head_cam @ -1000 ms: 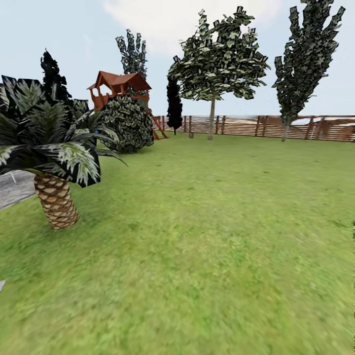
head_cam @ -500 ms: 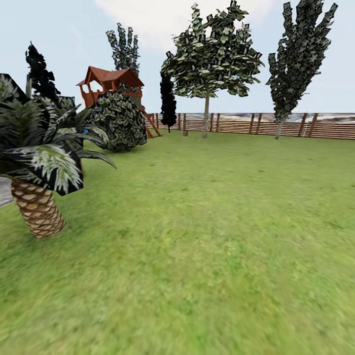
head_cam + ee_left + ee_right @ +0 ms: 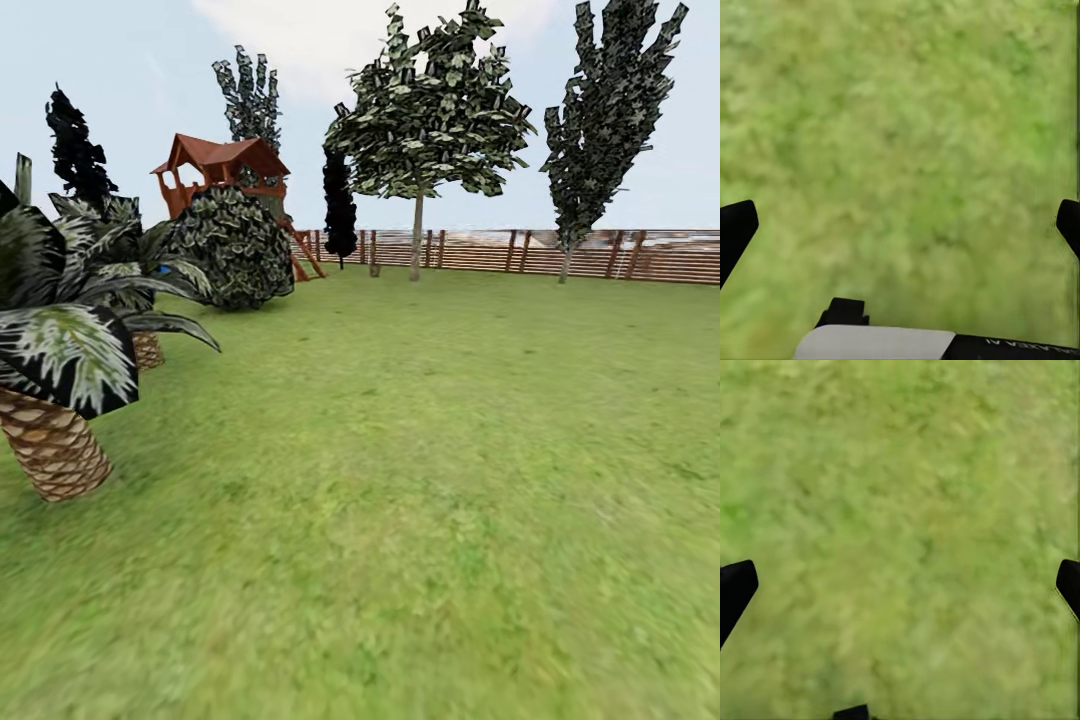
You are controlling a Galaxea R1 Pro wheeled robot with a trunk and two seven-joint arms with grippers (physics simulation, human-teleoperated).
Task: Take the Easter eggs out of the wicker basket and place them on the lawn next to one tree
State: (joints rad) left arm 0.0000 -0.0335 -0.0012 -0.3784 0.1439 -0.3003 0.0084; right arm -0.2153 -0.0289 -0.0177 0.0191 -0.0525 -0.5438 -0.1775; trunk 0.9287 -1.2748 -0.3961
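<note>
Lawn [image 3: 420,480], palm [image 3: 55,400] at left

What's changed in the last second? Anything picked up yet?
Only the head view has shifted: the palm has slid toward the picture's left edge, so the camera moved, not the plants. Nothing was gripped; both grippers, left and right, hang open over lawn. The fence is unchanged.

The lawn [image 3: 430,470] (mottled green grass) bears a palm [image 3: 50,450], a bush [image 3: 235,250] and a tree [image 3: 417,240]
</note>
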